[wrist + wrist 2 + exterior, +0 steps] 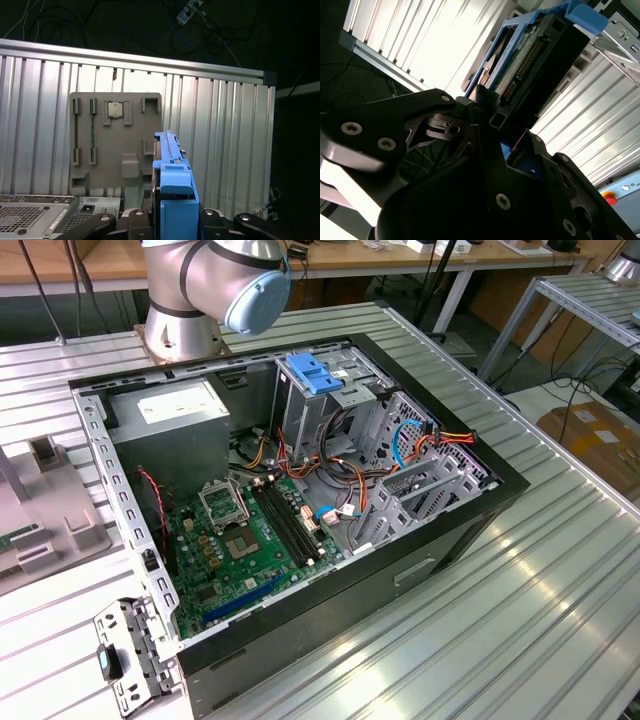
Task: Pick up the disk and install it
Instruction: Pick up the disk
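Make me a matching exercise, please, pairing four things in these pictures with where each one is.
Things:
1. disk
2. motherboard
3. power supply
4. processor chip

Places:
A. on the grey fixture plate
B. flat on the floor of the computer case
C. held in the gripper
D. in the case corner beside the arm's base

Pairs: 1-C, 2-B, 3-D, 4-A.

Worktop: ribbed bare metal, bright and glossy.
Disk: smooth blue plastic edges with a faint sheen (its body looks dark and matt in the second wrist view).
Claw: matt black, with shiny metal screw heads.
Computer case: dull grey sheet metal inside, matt black outer skin.
Fixture plate: smooth, matt grey plastic.
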`<move>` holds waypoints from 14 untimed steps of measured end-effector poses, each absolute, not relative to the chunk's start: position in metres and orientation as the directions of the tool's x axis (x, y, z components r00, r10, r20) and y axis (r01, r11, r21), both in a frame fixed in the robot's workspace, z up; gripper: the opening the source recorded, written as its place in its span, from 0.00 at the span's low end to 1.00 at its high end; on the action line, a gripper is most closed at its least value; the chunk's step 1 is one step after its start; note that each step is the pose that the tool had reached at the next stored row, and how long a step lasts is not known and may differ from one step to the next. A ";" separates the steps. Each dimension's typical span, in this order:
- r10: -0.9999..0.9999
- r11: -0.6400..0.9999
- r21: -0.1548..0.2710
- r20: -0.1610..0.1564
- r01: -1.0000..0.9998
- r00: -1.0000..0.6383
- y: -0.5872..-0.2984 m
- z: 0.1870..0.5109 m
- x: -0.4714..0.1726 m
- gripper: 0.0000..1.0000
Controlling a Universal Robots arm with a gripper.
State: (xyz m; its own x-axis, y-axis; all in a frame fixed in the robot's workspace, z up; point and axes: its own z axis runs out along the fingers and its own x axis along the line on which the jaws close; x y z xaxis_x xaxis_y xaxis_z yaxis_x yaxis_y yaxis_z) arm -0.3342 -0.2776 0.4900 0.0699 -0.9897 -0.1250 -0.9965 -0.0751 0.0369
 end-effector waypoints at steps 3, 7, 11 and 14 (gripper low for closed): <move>-0.990 -0.075 0.037 -0.125 -0.996 0.070 -0.278 0.490 -0.332 0.36; -0.990 -0.075 0.037 -0.125 -0.996 0.070 -0.278 0.490 -0.330 0.36; -0.990 -0.075 0.037 -0.125 -0.996 0.070 -0.278 0.490 -0.328 0.36; -0.990 -0.075 0.037 -0.125 -0.996 0.070 -0.278 0.490 -0.325 0.36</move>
